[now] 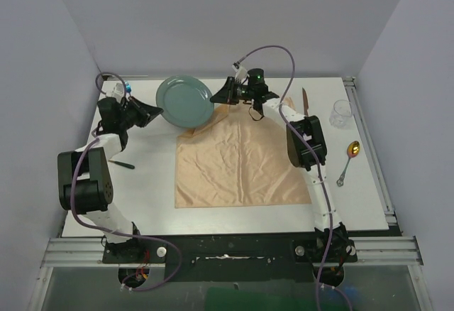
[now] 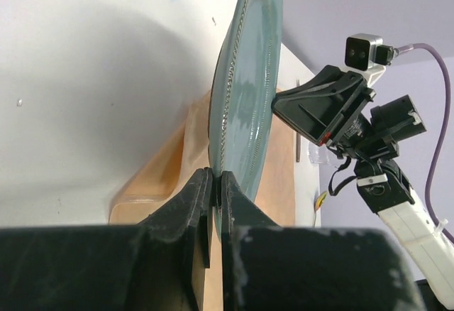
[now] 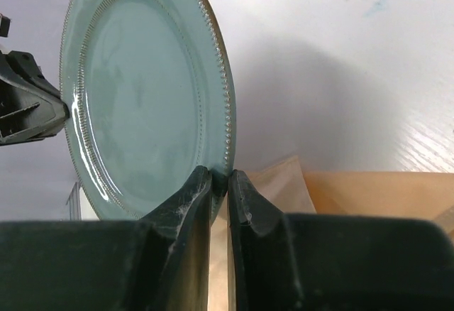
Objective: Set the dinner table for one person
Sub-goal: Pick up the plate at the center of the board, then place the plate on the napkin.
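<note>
One plate (image 1: 184, 101), held from both sides
The left tool (image 2: 217, 179) and right tool (image 3: 220, 177) each clamp an opposite rim, likely to steady it onto the cloth (image 1: 241, 165).

We see bright, even light from overhead: the white dinner table (image 1: 142, 197) looks nearly washed out around the plate (image 1: 183, 101), with only faint, soft shadows. In both wrist views the plate's glaze carries a pale sheen (with a bright streak of glare in the right one), a broad grey shadow spreads beside the plate, and the foreground below it is dark and blurred.
</note>
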Available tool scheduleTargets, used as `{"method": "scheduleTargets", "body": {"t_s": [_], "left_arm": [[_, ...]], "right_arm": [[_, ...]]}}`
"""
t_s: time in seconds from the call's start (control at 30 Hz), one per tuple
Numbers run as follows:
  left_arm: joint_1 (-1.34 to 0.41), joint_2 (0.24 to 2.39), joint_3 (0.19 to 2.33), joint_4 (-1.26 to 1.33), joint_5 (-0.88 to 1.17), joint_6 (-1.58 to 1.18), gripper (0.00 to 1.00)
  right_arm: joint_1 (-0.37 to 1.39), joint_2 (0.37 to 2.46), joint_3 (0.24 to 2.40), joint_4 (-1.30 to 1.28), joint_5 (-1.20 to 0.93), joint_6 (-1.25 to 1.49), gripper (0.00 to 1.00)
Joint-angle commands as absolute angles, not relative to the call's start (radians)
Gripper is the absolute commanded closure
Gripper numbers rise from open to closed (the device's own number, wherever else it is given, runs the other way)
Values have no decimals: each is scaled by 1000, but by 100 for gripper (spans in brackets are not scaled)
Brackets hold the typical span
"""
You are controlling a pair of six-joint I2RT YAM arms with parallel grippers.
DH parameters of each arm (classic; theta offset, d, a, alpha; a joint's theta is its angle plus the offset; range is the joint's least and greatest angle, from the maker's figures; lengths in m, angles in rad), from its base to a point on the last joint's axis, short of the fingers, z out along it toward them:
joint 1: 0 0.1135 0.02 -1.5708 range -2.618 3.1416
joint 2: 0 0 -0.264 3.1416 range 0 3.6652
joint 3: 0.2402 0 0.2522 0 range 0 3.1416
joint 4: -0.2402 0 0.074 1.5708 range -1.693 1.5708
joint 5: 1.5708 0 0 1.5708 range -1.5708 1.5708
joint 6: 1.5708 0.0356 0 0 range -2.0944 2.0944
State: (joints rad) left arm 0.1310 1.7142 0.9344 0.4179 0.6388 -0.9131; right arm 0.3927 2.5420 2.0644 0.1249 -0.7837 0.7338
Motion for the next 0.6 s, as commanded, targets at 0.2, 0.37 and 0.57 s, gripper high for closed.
{"method": "scheduleTargets", "body": {"t_s": [0.2, 0.37, 0.57], "left_arm": [[58, 1614, 964, 431, 752, -913, 100], [-2, 1575, 935, 358, 764, -856, 100], [-92, 1555, 900, 327, 761, -822, 100]], "right_arm": [[497, 2299, 1914, 185, -847, 658, 100], [518, 2135, 1663, 176, -764, 596, 100], [533, 1989, 1464, 144, -673, 547, 100]]}}
